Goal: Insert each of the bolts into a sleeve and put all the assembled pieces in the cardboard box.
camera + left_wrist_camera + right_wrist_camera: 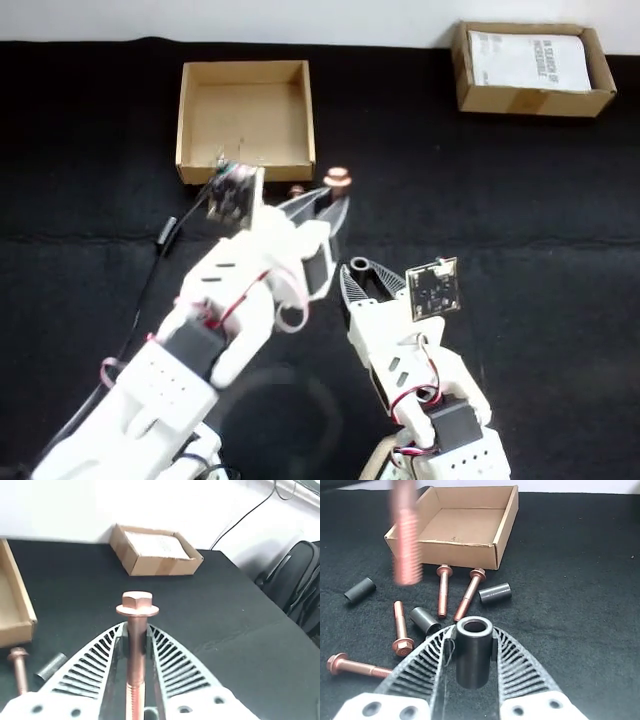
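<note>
Two parts are held: your left gripper (136, 628) clamps a bolt (137, 611) and your right gripper (474, 630) clamps a sleeve (474, 656), near the box (445, 547).

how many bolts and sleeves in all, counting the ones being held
bolts: 5 (4 on the table, 1 in the left pincer)
sleeves: 4 (3 on the table, 1 in the right pincer)
total: 9
</note>
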Controlling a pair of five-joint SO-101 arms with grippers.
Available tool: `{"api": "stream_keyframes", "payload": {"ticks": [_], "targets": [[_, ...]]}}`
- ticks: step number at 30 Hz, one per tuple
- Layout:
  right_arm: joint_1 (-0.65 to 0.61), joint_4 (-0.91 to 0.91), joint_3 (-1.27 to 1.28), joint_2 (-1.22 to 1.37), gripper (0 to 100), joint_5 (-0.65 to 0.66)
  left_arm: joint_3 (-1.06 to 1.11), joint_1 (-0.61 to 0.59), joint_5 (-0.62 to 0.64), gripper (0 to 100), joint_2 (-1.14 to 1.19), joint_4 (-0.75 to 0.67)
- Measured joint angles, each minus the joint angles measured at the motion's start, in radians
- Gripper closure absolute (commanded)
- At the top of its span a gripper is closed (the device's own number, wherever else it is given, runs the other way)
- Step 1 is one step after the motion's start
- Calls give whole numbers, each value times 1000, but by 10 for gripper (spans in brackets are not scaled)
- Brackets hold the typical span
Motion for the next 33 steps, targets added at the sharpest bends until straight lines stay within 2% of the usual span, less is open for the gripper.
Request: {"api": "stream_keyframes", "payload": {"ticks": [6,10,14,19,24,33], "targets": [[0,0,0,0,992,0,256,2,-330,991,-351,-2],[0,0,0,0,992,0,414,2,-439,991,-557,-3],[0,0,0,0,992,0,517,41,-459,991,-710,-3],[0,0,0,0,992,0,540,86,-460,991,-736,-60],[0,0,0,0,992,0,543,123,-450,991,-715,-158],[0,0,0,0,992,0,543,140,-331,991,-560,-279]]}}
